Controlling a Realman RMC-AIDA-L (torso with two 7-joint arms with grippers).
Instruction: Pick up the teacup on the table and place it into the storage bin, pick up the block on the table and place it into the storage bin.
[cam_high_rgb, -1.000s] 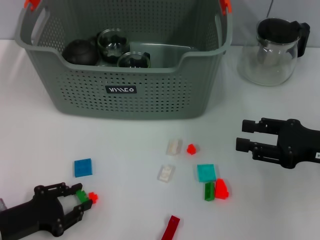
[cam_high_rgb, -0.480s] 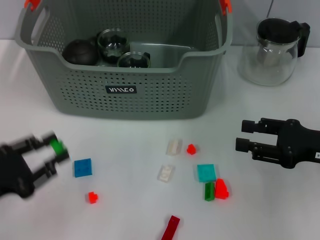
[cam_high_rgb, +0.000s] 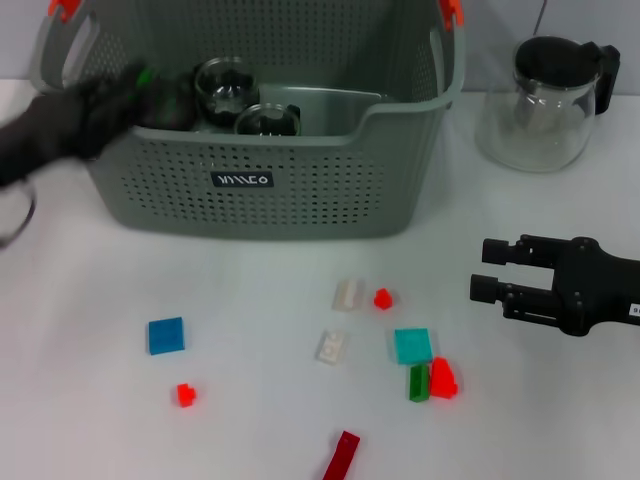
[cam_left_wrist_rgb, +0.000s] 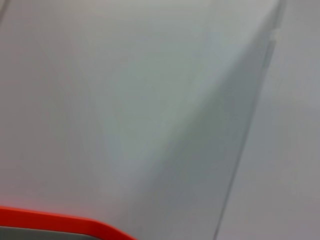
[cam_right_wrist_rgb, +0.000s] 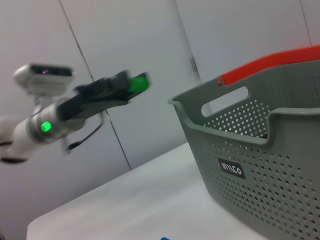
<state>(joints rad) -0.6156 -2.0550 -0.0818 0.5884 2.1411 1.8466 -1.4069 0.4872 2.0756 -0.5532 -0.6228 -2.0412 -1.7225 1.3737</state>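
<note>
My left gripper (cam_high_rgb: 135, 85) clamped on a green block (cam_high_rgb: 146, 75), raised over the storage bin's (cam_high_rgb: 300, 200) left rim; my right gripper (cam_high_rgb: 490, 270) parked open above the worktop (cam_high_rgb: 250, 400), well apart

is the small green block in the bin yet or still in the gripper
Still in the gripper. The left gripper is shut on the small green block, held in the air beside the grey-green perforated storage bin, not yet released.

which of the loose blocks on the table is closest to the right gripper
The teal square block: it lies nearer the right gripper than the small red block or the others.
</note>
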